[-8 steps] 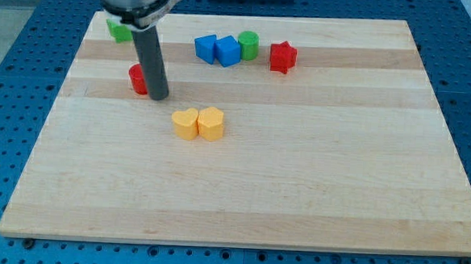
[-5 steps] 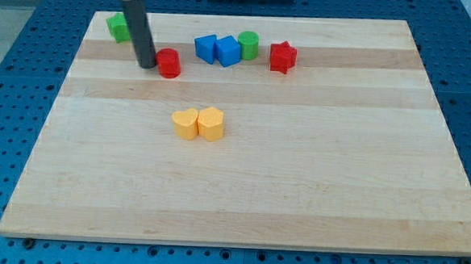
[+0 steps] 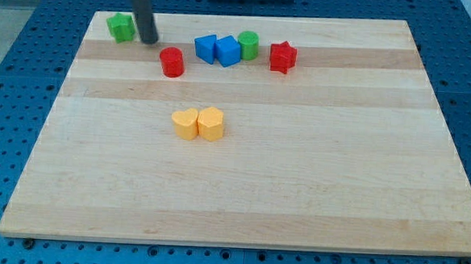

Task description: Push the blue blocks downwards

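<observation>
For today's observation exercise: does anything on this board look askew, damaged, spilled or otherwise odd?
Nothing stands out. All the blocks sit flat and whole on the wooden board: two blue blocks touching, a green cylinder against them, and two yellow blocks side by side. My tip rests just right of the green block.

One camera looks down at a slant from the wooden board's point(image 3: 297, 192) near edge, framing it whole.

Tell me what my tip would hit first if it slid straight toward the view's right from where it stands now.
Your tip sits just right of the green block. Sliding right, it would probably meet the blue blocks first. The red cylinder lies lower and looks just clear, though depth is uncertain.
</observation>
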`<state>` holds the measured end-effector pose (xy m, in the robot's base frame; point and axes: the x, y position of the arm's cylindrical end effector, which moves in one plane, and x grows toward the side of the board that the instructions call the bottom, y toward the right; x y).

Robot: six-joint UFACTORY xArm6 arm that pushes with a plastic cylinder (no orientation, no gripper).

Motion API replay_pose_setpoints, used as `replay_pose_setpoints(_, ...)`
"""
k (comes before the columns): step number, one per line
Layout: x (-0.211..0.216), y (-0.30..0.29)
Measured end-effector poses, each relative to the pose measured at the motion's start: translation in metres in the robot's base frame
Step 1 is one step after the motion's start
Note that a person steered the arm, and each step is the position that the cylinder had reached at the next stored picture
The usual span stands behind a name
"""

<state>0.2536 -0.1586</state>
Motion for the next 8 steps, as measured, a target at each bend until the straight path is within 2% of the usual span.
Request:
replay_pose_setpoints(1, -0.005, 0.076)
replay_pose_setpoints(3, 0.063, 0.166)
replay_pose_setpoints(4, 0.056, 0.171)
replay_pose_setpoints(5, 0.014, 0.171)
replay_pose_setpoints(6, -0.007, 0.159)
replay_pose_setpoints(7, 0.001, 0.103)
replay_pose_setpoints(8, 0.032, 0.078)
